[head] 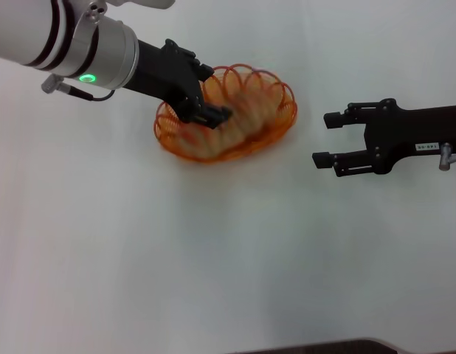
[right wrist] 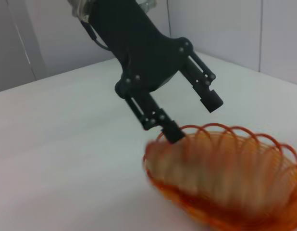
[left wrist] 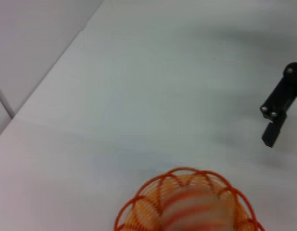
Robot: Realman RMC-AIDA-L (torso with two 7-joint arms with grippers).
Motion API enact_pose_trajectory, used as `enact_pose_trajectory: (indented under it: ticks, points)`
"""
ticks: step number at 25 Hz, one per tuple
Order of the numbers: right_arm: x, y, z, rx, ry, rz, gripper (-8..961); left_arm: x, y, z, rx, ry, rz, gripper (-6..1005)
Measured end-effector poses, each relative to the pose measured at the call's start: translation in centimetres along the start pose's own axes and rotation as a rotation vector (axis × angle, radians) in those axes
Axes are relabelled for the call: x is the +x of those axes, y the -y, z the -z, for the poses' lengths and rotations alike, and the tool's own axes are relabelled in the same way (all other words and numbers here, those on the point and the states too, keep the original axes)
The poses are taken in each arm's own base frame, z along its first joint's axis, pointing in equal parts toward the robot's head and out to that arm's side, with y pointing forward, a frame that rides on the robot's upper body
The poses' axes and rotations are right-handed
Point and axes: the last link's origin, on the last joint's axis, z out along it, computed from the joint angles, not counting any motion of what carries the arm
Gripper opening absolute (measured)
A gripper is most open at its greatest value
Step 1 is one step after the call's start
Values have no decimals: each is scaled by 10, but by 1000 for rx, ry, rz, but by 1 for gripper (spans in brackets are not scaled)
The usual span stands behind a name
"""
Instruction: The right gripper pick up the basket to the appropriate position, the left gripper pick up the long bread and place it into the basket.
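Note:
The orange wire basket [head: 284,94] stands on the white table, left of my right gripper. The long bread [head: 243,118] lies inside it along its length. My left gripper [head: 213,99] hangs over the basket's left end, open and holding nothing. In the right wrist view the left gripper [right wrist: 194,118] has its jaws spread, with one fingertip [right wrist: 171,131] at the rim above the bread [right wrist: 211,163] in the basket [right wrist: 211,211]. My right gripper [head: 322,139] is open and empty, a short way right of the basket and apart from it.
The white table [head: 213,265] spreads wide in front of the basket. In the left wrist view the basket [left wrist: 139,199] and bread [left wrist: 196,211] show at the bottom edge, one of the right gripper's fingers [left wrist: 272,126] shows at the right, and a wall [left wrist: 23,43] bounds the table.

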Motion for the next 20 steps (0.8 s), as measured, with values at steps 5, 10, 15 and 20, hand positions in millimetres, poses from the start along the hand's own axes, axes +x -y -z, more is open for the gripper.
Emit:
enact_pose_trajectory:
  ticks: [5,10,15,20]
  points:
    - [-1,1,1,9,6,-2,816,-3,-2,0,-13,3,8,727]
    - [-1,2,1,13,13,-4,816,-15,0,9,-17,-12,68,903]
    - [-2,3,3,21,23,-8,816,-40,6,37,-31,-125,168,919]
    - [-2,6,8,40,38,-16,816,-74,8,76,-44,-280,247,919]
